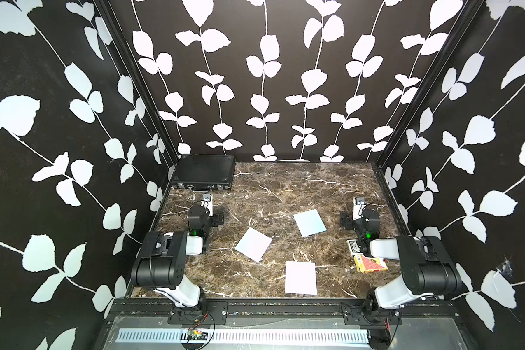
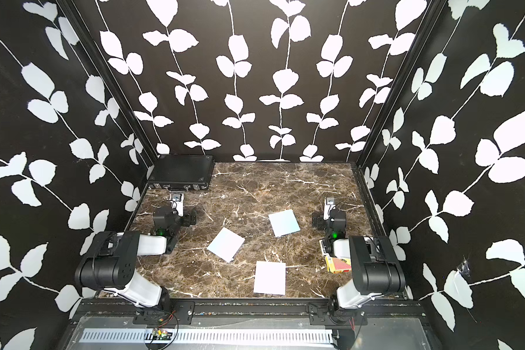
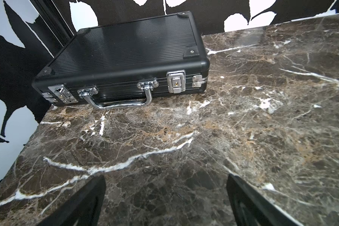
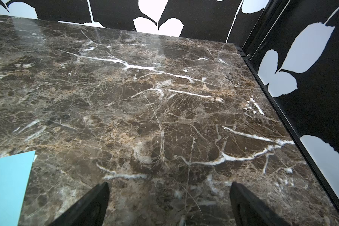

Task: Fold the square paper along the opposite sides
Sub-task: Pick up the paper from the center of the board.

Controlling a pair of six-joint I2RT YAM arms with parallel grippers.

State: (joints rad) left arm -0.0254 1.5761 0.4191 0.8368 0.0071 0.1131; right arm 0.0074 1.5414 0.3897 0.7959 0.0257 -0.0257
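Observation:
Three square papers lie flat on the marble table (image 1: 285,188). In both top views a pale sheet (image 1: 253,244) (image 2: 225,244) sits tilted at centre left, a light blue sheet (image 1: 309,223) (image 2: 284,223) farther back at centre right, and a white sheet (image 1: 300,277) (image 2: 269,277) near the front edge. A corner of the blue sheet (image 4: 8,185) shows in the right wrist view. My left gripper (image 3: 165,182) is open over bare marble, facing the case. My right gripper (image 4: 169,187) is open over bare marble beside the blue sheet. Neither touches paper.
A shut black case (image 1: 205,174) (image 3: 125,56) with chrome latches lies in the far left corner. A red and yellow card box (image 1: 370,263) and a second deck (image 1: 352,246) sit by the right arm (image 1: 419,266). The left arm (image 1: 164,257) is folded. Patterned walls enclose three sides.

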